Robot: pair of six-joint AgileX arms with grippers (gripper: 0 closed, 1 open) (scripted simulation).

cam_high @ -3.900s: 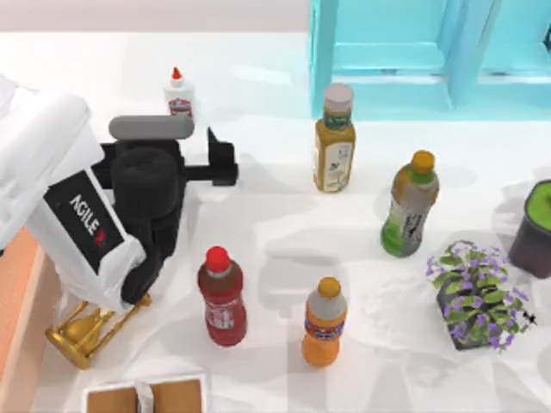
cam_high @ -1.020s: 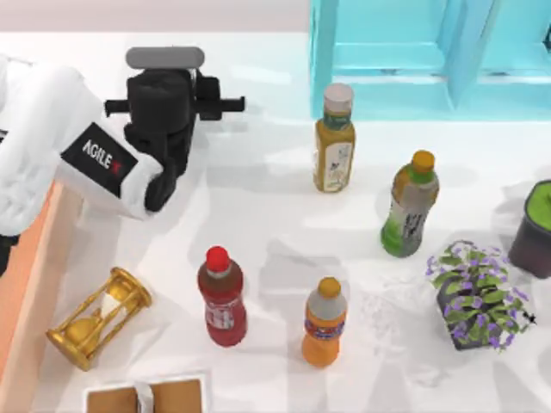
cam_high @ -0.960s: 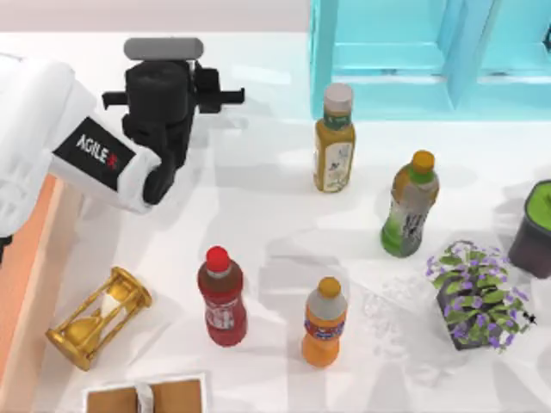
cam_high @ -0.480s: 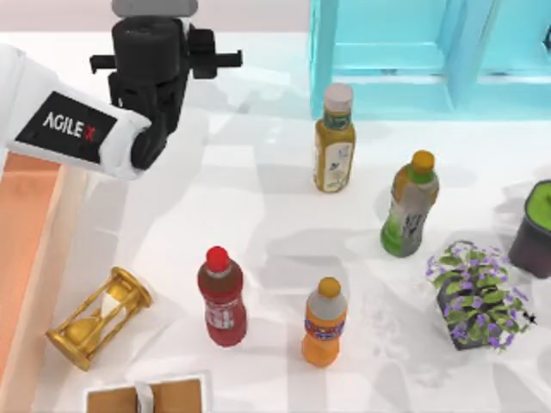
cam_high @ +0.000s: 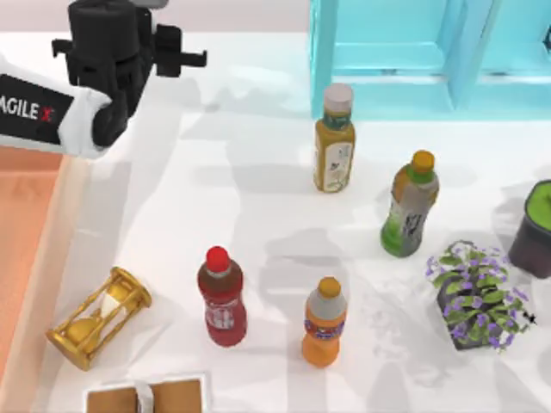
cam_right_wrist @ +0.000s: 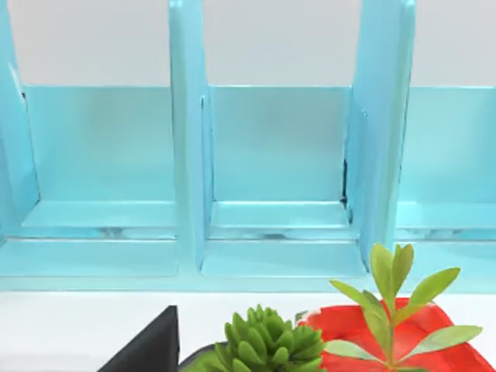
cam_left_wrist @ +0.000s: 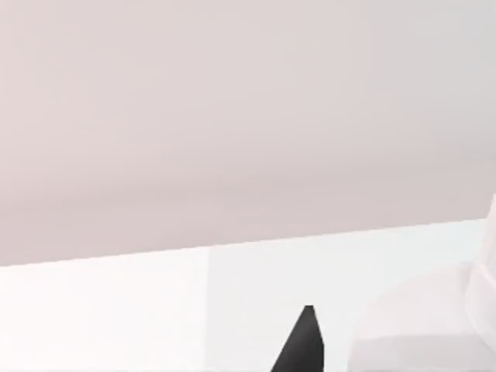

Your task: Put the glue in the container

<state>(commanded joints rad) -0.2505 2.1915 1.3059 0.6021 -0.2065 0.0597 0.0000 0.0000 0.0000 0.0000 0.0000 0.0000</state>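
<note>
Container [cam_high: 26, 258], a shallow peach-orange wood-like box, sits at the table's left edge. Black left gripper [cam_high: 116, 52] has shifted further toward the far-left corner than half a second ago. Its grip cannot be told.

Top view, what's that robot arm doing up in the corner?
The left gripper hangs over the table's far left corner, close to the orange container at the left edge. Its job is putting glue in that container, but whether it holds the glue can't be told. The red-capped bottle and hourglass sit apart from it. The right arm waits by the turquoise cabinet.
</note>
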